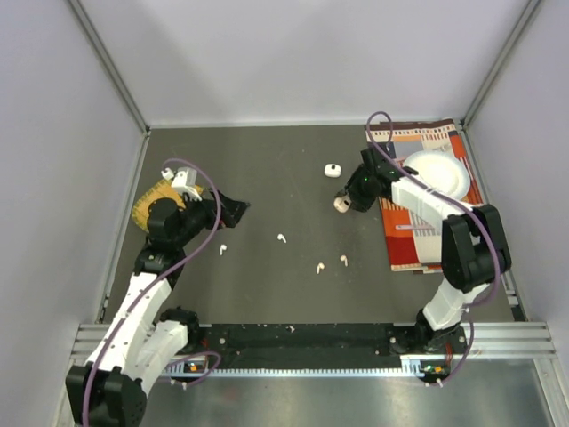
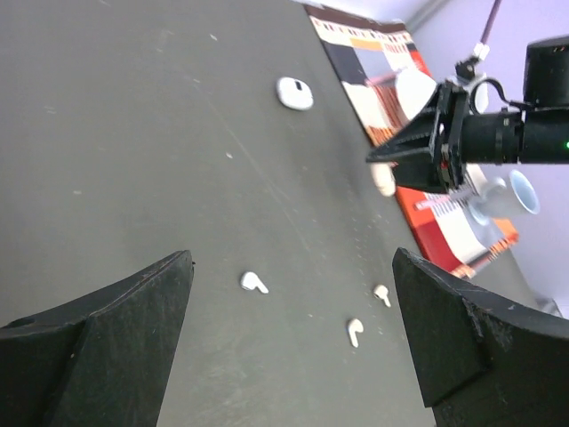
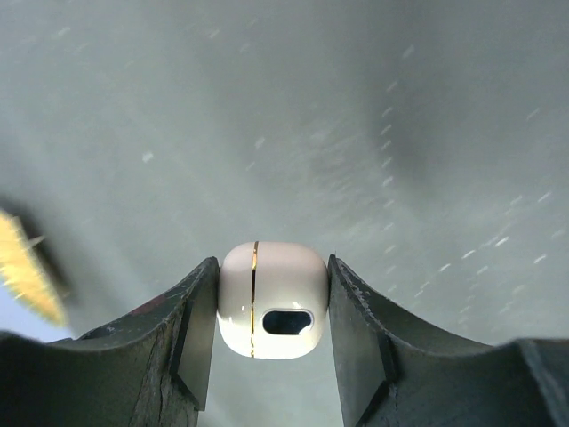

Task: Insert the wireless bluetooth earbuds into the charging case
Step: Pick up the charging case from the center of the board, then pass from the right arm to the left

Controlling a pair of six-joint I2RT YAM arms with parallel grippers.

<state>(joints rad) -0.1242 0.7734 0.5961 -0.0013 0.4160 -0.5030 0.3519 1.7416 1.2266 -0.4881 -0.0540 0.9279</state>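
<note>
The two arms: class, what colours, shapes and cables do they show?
Left arm and right arm: white shells, black joints, a looping purple cable each. Left tool and right tool: black, wedge-shaped fingers.

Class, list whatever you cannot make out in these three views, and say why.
Yellow object: top view, partly under the left arm; right wrist view, a blur at the edge.
Held case: inside hidden; right wrist view shows only its shell between the fingers.
Earbuds: top view, too small to tell white from pink.
Fourth earbud: outside the left wrist view, which shows only three.
</note>
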